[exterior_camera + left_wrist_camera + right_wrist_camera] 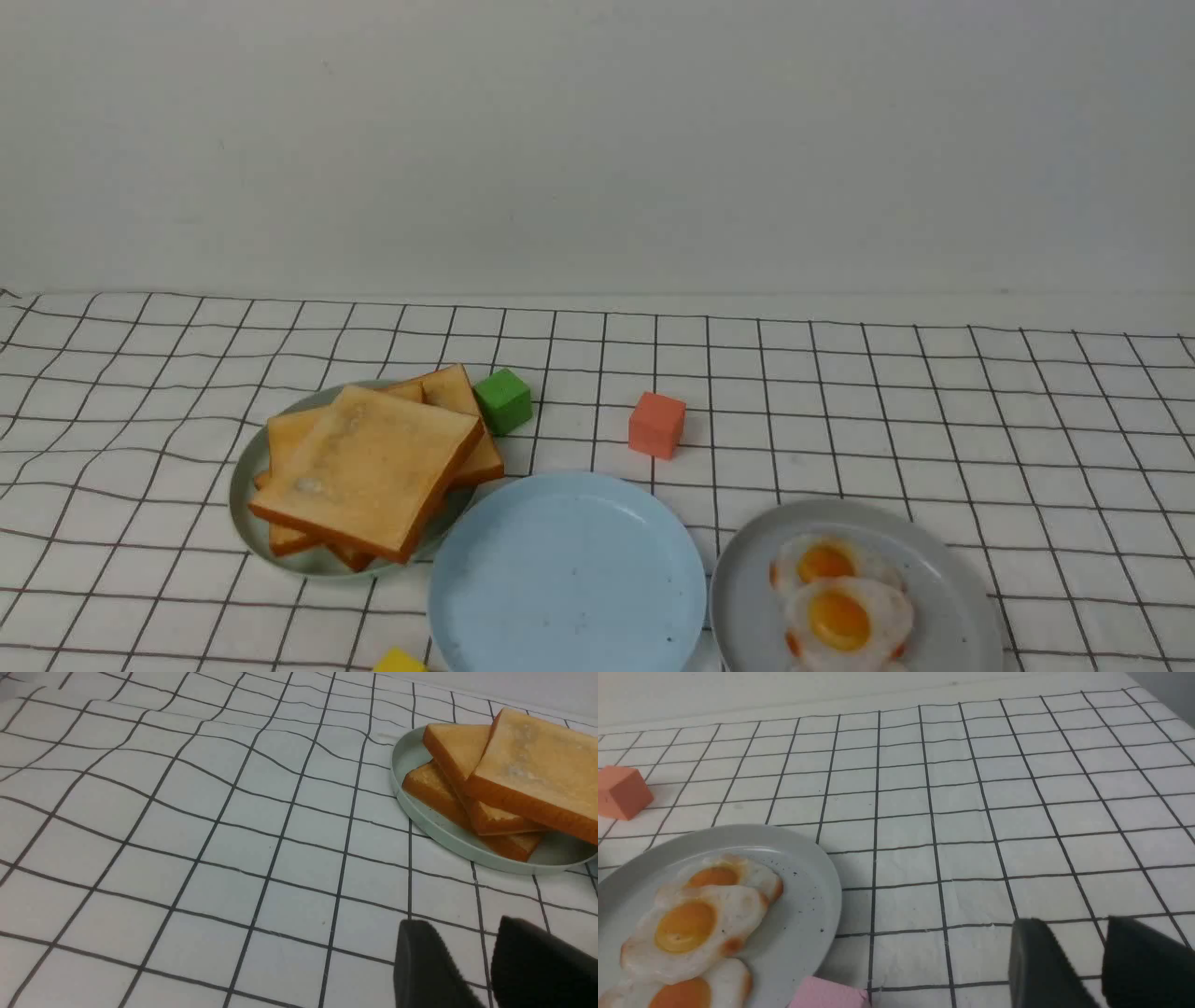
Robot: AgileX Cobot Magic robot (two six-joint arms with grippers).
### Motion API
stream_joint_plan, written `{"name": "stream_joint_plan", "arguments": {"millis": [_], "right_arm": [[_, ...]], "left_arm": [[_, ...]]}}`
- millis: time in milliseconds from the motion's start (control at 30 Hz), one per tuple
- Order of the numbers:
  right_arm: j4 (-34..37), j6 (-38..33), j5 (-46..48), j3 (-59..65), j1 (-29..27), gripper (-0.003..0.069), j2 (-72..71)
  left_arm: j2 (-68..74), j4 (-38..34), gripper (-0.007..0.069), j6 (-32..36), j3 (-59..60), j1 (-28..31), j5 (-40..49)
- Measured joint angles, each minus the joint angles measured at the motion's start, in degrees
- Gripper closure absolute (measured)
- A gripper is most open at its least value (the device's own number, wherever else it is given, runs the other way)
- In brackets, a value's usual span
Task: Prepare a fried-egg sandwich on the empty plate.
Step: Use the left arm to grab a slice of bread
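Observation:
The empty plate, light sky-blue, sits at the front centre with nothing on it. No fried-egg sandwich is in view. Several toast slices are piled on a pale green plate to its left, and the left wrist view also shows the toast. To the right, fried eggs lie on a grey plate; the right wrist view shows the eggs too. My left gripper hovers open over bare cloth, short of the toast plate. My right gripper is open beside the egg plate. Neither arm shows in the front view.
A green cube touches the back of the toast pile. An orange-red cube stands behind the blue plate. At the front edge is a yellow block. A pink block lies by the grey plate's rim. A checked cloth covers the table.

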Motion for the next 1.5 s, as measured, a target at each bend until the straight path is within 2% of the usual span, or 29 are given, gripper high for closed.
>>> {"name": "stream_joint_plan", "arguments": {"millis": [1233, 1333, 1500], "right_arm": [[-0.3, 0.0, -0.1, 0.0, 0.0, 0.0418, 0.0], [-0.3, 0.0, -0.6, 0.1, 0.0, 0.0418, 0.0], [-0.3, 0.0, -7.9, 0.6, 0.0, 0.0418, 0.0]], "left_arm": [[0.0, 0.5, 0.0386, 0.0, 0.0, 0.0, 0.0], [0.0, 0.6, 0.0386, 0.0, 0.0, 0.0, -0.7], [0.0, 0.6, 0.0386, 0.0, 0.1, 0.0, -8.2]]}}
